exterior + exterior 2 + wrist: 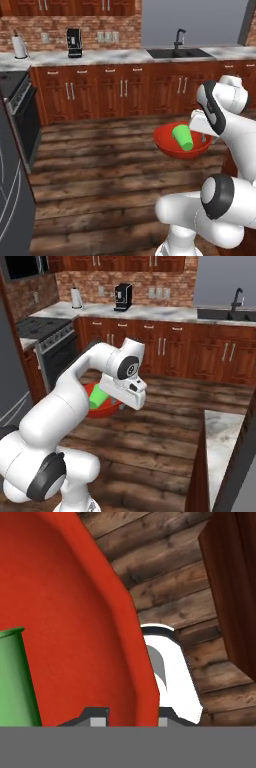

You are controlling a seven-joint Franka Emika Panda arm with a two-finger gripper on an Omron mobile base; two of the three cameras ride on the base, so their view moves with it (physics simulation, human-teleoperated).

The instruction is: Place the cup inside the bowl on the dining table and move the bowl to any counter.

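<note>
The red bowl (172, 146) hangs tilted in the air over the wooden floor, held by its rim. The green cup (183, 137) lies on its side inside it. My gripper (203, 137) is shut on the bowl's right rim. In the hand view the bowl's rim (120, 612) runs between my gripper (129, 720) tips, with the cup (15, 677) at lower left. From the right base view the bowl (102, 409) and cup (97, 398) show behind my forearm. A corner of the dining table (223, 441) lies at lower right. The counter (100, 57) runs along the back wall.
A black stove (17, 97) stands at the left, with a dark fridge (10, 200) nearer to me. On the counter are a coffee machine (74, 42), a paper towel roll (20, 47) and a sink (177, 52). Open wooden floor (100, 170) lies between me and the cabinets.
</note>
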